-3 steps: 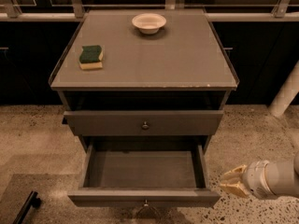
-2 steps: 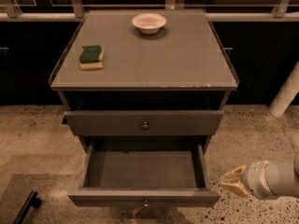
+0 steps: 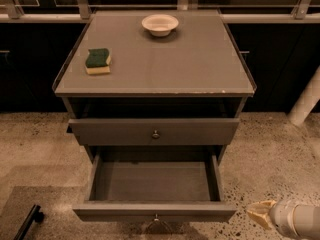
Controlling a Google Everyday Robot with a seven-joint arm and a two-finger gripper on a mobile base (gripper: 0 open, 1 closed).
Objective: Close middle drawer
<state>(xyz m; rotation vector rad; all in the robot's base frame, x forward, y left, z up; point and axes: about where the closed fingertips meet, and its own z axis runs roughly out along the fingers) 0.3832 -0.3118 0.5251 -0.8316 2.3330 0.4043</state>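
The middle drawer (image 3: 152, 184) has not shifted over the last second. It is pulled far out below the front edge of the worktop (image 3: 175, 64), its grey box empty and its low front with the small knob (image 3: 156, 217) at the bottom of the view. The end effector (image 3: 257, 214) has changed place: it has sunk a little lower and drifted slightly right. It now hangs off the drawer's front right corner, about level with the drawer front but apart from it. It is pressed together, and it holds nothing that can be seen. I judge that closing has not yet begun and the arm is only lining up. It would have to come round in front of the drawer face before it could push inward. Around it, from the left, a dark bar (image 3: 27, 223) lies on the speckled floor well clear of the drawer. A green and yellow sponge (image 3: 97, 61) sits near the worktop's left edge, and the top drawer (image 3: 125, 131) stands slightly proud of the cabinet. A pale bowl (image 3: 160, 24) rests by the rear edge, and a white post (image 3: 305, 104) rises beyond the right side. Nothing lies in the drawer or blocks its way in.
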